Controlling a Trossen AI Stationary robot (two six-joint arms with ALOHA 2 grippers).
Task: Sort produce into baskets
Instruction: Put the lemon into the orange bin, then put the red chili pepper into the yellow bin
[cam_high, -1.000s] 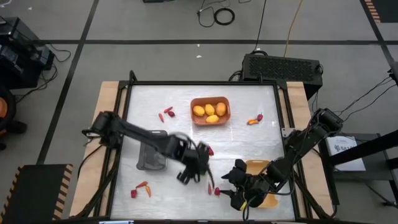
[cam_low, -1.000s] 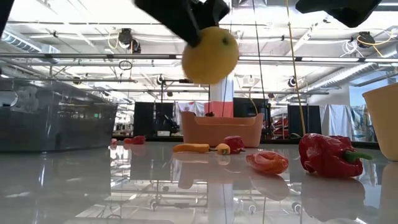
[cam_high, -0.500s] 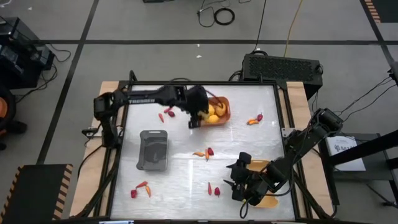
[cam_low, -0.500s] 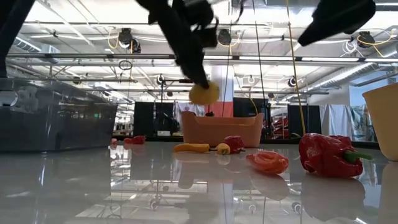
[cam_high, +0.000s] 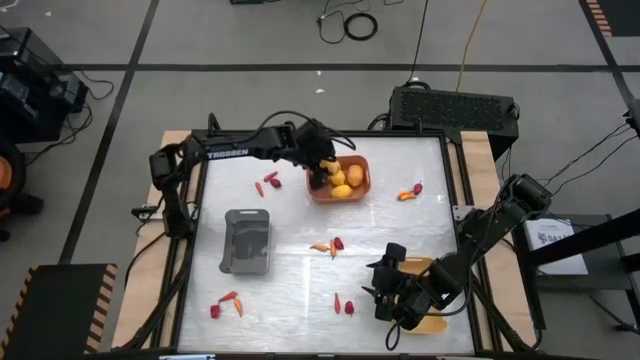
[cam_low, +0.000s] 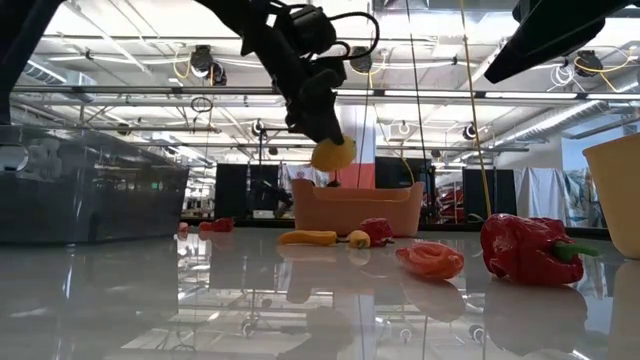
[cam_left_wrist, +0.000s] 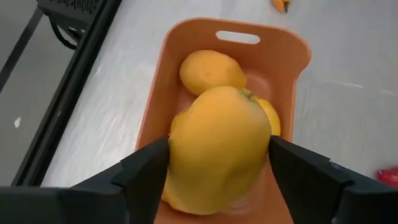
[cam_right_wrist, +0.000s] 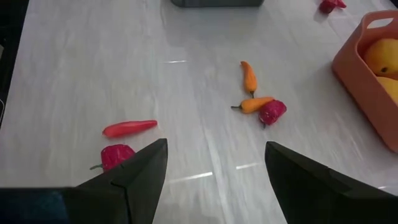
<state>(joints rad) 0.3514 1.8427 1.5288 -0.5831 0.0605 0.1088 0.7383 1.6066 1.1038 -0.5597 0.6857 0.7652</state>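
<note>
High view has the left gripper (cam_high: 322, 172) over the orange basket (cam_high: 361, 177) at the far edge, jaws pinching a yellow fruit (cam_left_wrist: 219, 148) just above the fruits already inside. Right gripper (cam_high: 385, 292) sits beside the yellow basket (cam_high: 436, 322), jaws spread wide, holding nothing.

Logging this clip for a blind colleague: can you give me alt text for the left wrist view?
The left gripper holds a yellow-orange round fruit between its two dark fingers, directly above the orange basket. At least two similar fruits already lie inside the basket, which sits on the white table.
</note>
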